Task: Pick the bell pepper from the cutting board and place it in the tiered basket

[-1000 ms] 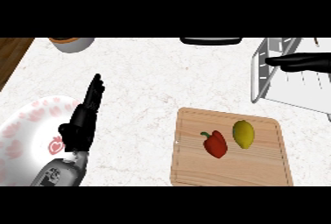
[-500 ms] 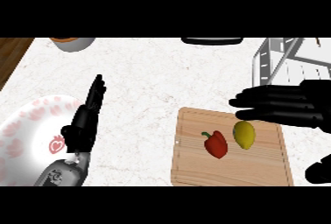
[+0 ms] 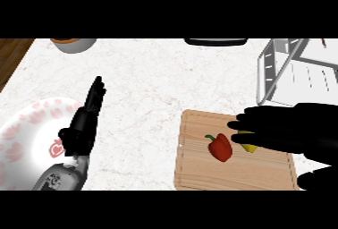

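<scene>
- The bell pepper (image 3: 221, 147) lies on the cutting board (image 3: 231, 172), in its upper middle part, red with a short green stem pointing up and to the left.
- Its long axis runs roughly from the stem end at upper left down to the blunt end at lower right, close to the board's short direction.
- The right robot hand (image 3: 284, 129) hovers over the board's upper right part, fingers stretched out and apart, pointing toward the view's left; it holds nothing.
- The pepper sits just beside and below those fingertips, to the hand's left and slightly nearer the robot; whether anything touches it cannot be told from this steep view.
- A yellow fruit (image 3: 248, 146) lies right next to the pepper on its right, mostly hidden under the right robot hand, so it stands between the palm and the pepper.
- In my judgement the coming move is a short reach left and down, with the fingers closing across the pepper's narrow width and clear of the yellow fruit.
- The right hand is by far the nearer one; the left robot hand (image 3: 84, 120) rests open, fingers up, well apart on the worktop (image 3: 165, 76) beside a patterned plate (image 3: 26, 134).
- The tiered basket (image 3: 290, 71) stands at the upper right, beyond the board.
- No brand, label or readable writing shows anywhere.
</scene>
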### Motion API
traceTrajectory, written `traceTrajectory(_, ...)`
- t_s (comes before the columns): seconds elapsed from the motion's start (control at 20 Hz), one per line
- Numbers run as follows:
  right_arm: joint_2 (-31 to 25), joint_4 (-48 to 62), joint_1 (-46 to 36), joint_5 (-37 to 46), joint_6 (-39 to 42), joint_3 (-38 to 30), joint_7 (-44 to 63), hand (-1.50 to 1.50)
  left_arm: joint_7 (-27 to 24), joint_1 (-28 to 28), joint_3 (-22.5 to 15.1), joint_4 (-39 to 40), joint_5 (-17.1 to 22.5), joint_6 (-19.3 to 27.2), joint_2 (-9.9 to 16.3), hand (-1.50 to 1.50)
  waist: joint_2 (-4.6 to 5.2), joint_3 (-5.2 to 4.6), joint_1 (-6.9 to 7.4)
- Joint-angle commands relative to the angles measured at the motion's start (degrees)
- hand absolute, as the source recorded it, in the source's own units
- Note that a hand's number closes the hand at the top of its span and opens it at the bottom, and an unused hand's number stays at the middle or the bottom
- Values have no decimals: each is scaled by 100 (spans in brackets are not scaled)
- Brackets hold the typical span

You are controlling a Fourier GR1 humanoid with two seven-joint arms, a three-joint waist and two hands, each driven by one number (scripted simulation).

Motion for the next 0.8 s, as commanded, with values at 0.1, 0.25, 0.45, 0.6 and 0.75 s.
traceTrajectory(0.1,-370,215,361,1311,-284,631,-1380,-150,96,-171,249,94,83,-265,16,0,7,1,-1)
traceTrajectory(0.25,-407,198,410,1660,-589,911,-1373,-150,-177,271,174,-25,-90,-213,-49,0,-8,-5,-3)
traceTrajectory(0.45,-677,862,294,2366,-1448,1112,-2212,-150,46,-30,158,-26,-142,-217,-273,0,8,-3,17)
traceTrajectory(0.6,-578,1195,-58,2449,-1504,1234,-2269,-150,-92,81,287,112,-172,-326,-238,0,1,-8,18)
traceTrajectory(0.75,-634,1031,334,2813,-2012,1451,-2511,-150,-133,-209,234,509,-448,-94,-560,0,-4,-7,-47)
